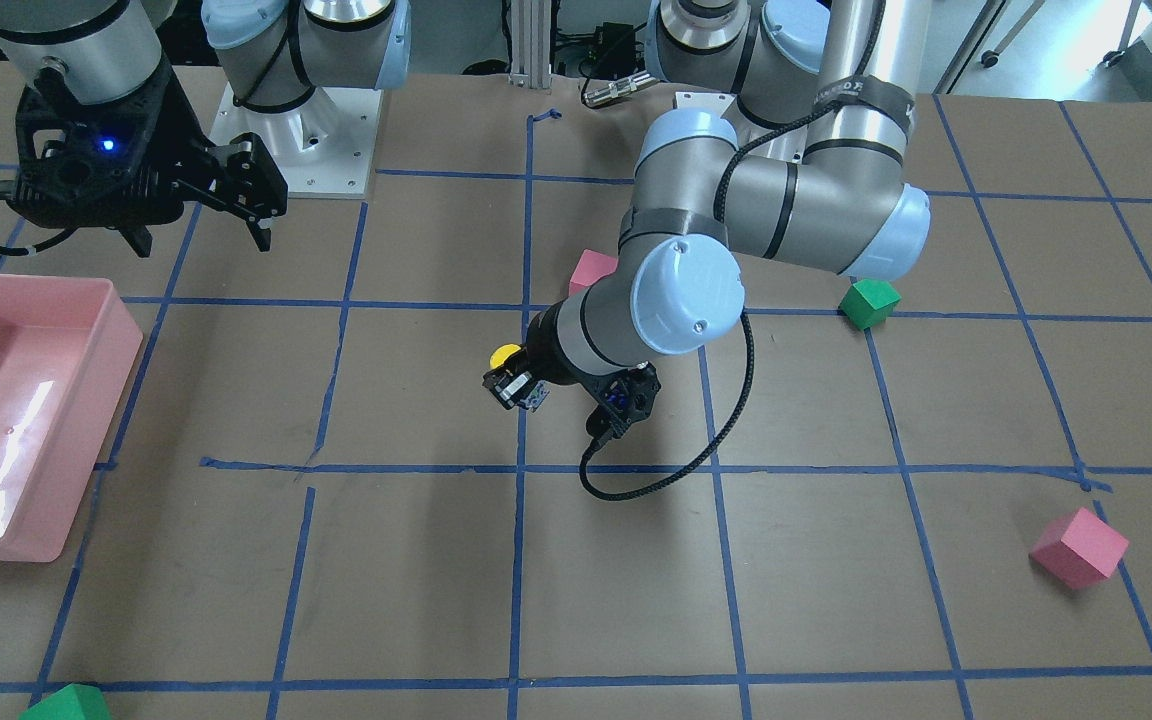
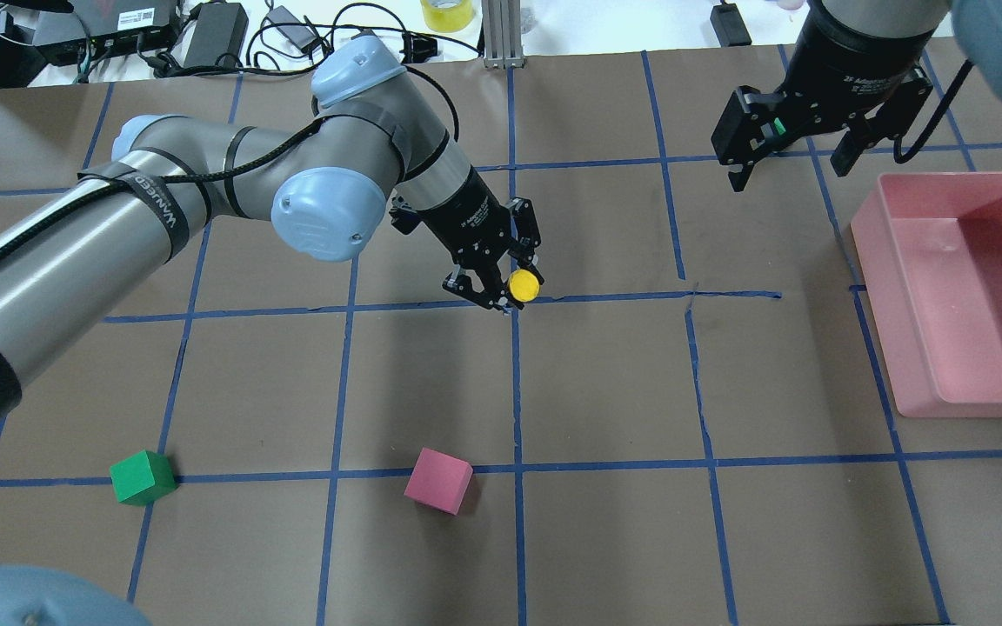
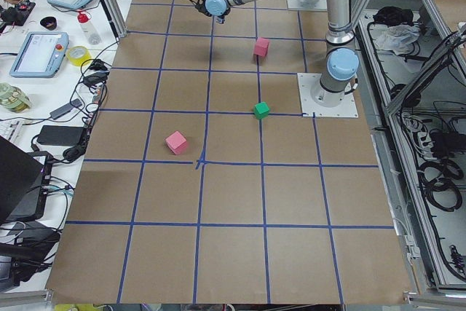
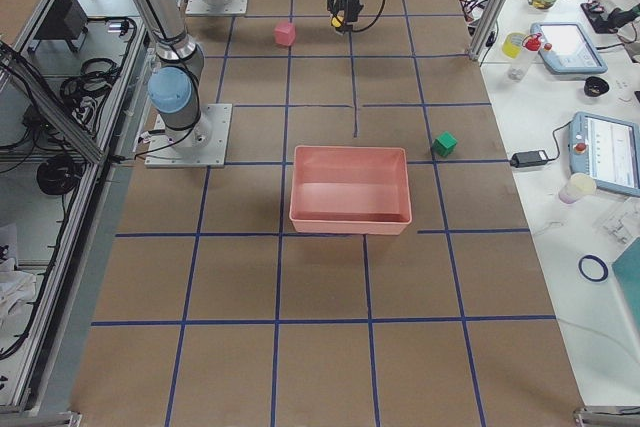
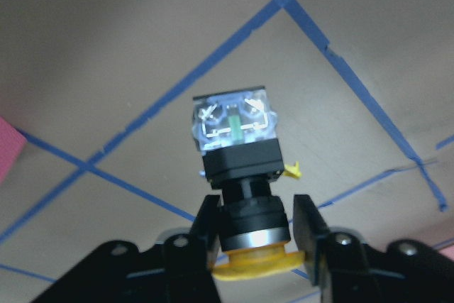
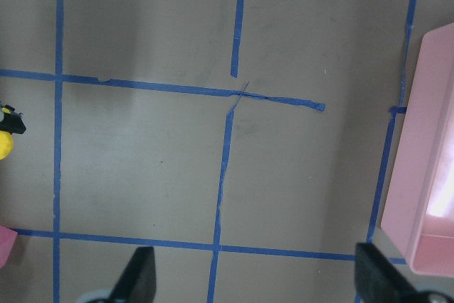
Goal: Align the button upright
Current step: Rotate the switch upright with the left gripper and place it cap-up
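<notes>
I have the left gripper [image 2: 501, 280] out near the middle of the brown paper-covered table [image 2: 605, 539], above a crossing of the blue tape lines. It is clamped on the small push-button with a round yellow cap, black cylindrical body and greyish metallic base block [image 5: 240, 148]. In the left wrist view the two black fingers [image 5: 204, 226] pinch the black body just ahead of the cap. The cap sits back toward the wrist and the base block points out at the table, so the button is tilted with the slanted gripper. The base hangs well clear of the paper. The right gripper [image 2: 792, 165] hangs spread wide with nothing between its fingers, near the far end of the pink plastic tray [image 2: 879, 304]. A pink foam cube [image 2: 438, 480] and a green cube [image 2: 143, 477] lie well apart from the button.
</notes>
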Available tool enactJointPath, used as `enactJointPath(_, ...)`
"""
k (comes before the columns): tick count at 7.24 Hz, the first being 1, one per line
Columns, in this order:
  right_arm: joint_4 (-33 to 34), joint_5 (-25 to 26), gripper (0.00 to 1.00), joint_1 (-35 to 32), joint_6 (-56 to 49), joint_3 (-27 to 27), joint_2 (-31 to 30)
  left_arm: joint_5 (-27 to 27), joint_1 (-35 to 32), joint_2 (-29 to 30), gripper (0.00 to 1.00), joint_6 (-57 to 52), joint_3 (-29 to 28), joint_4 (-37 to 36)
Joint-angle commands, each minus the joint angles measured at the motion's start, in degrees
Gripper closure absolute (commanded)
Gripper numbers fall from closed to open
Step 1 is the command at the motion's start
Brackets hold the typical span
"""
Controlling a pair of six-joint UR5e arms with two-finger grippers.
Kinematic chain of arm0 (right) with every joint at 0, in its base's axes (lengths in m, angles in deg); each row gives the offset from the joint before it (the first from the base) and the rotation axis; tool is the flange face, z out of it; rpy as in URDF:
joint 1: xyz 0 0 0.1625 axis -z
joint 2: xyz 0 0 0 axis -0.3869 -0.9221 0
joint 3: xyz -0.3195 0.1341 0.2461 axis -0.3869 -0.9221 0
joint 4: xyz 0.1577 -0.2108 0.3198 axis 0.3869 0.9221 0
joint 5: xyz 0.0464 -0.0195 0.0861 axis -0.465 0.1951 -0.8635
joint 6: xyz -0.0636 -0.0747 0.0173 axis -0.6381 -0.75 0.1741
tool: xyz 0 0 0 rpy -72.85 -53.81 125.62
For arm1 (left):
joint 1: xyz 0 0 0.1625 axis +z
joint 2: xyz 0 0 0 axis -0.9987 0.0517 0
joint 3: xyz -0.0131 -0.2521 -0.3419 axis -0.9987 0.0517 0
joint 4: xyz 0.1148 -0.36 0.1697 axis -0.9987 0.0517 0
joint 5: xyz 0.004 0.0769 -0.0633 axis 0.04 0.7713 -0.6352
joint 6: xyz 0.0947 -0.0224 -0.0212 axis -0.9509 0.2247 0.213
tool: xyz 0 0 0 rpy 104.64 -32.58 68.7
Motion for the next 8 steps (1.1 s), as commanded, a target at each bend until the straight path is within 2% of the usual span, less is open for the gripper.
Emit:
enactJointPath(1,0.3,0.0,0.00,0.0,2.5,0.5,0.0,-9.3,5.0,3.1,1.00,2.5,0.2,-0.5)
enactJointPath(2,0.3,0.1,0.00,0.0,2.5,0.6,0.0,-13.9,6.9,4.6,1.00,0.4,1.0,-3.2)
enactJointPath(4,0.2,0.0,0.00,0.0,2.5,0.8,0.0,-18.9,8.8,7.0,1.00,-6.7,3.1,-4.5)
enactJointPath(5,0.1,0.0,0.00,0.0,2.5,0.9,0.1,-19.3,8.9,8.7,1.00,-10.5,3.2,-4.7)
enactJointPath(8,0.1,0.1,0.00,0.0,2.5,1.0,0.3,-18.3,8.9,11.5,1.00,-11.4,3.2,-6.3)
